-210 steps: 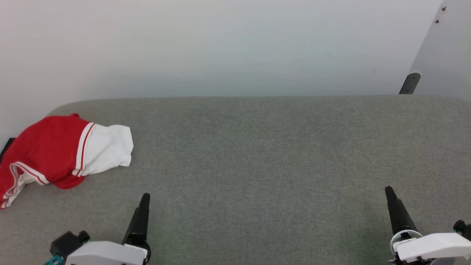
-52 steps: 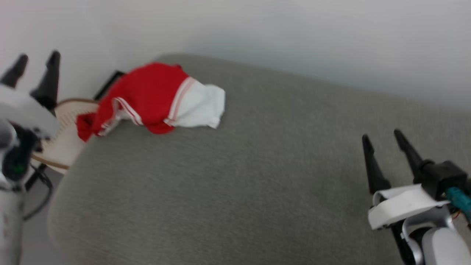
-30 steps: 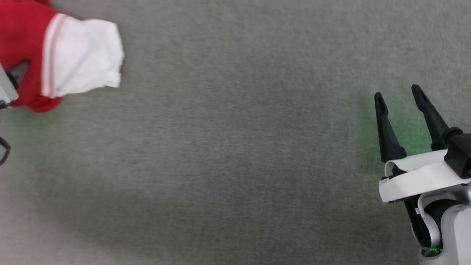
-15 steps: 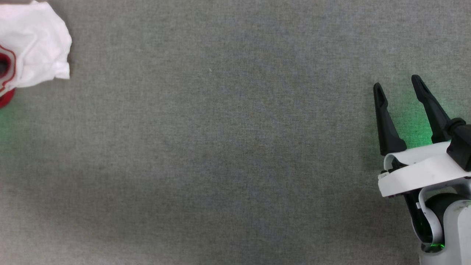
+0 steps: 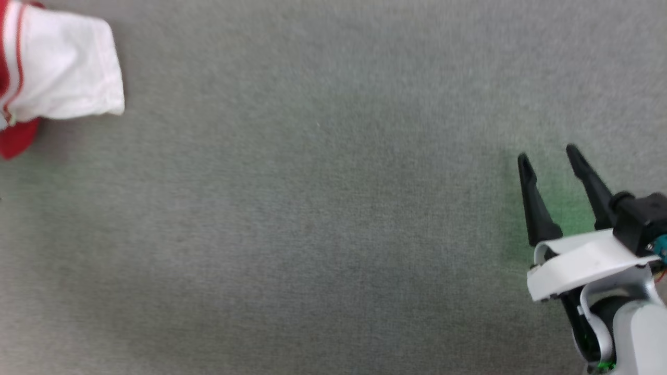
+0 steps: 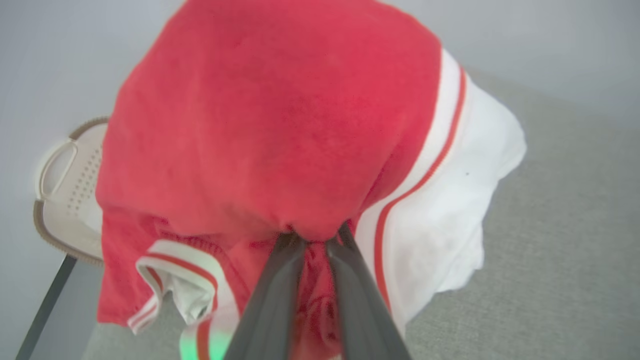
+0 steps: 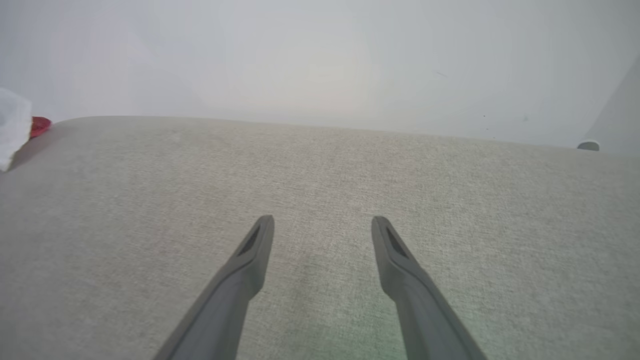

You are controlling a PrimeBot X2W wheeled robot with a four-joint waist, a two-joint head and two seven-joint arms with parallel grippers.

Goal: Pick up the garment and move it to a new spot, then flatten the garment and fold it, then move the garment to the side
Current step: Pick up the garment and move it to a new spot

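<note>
The garment (image 6: pixel 280 135), a red shirt with a white sleeve and red-white striped trim, hangs bunched over the left end of the grey surface. In the left wrist view my left gripper (image 6: pixel 315 237) has its two dark fingers pinched together on a fold of the red cloth, and the tips are buried in it. The head view catches the garment's white sleeve (image 5: pixel 65 73) at the top left corner. My right gripper (image 5: pixel 547 156) hovers open over bare fabric at the lower right, far from the garment. Its wrist view shows the spread fingers (image 7: pixel 322 225) and a bit of the garment (image 7: pixel 12 132) at the far left.
A grey upholstered surface (image 5: pixel 312 219) spans the head view. A beige perforated basket (image 6: pixel 70 190) on a dark leg sits beyond the surface's left end, behind the garment. A white wall (image 7: pixel 320 55) runs along the far edge.
My left gripper has closed on the red cloth. The head camera has shifted, so the white sleeve and the right gripper sit a little differently in its view. The right gripper stays open.
</note>
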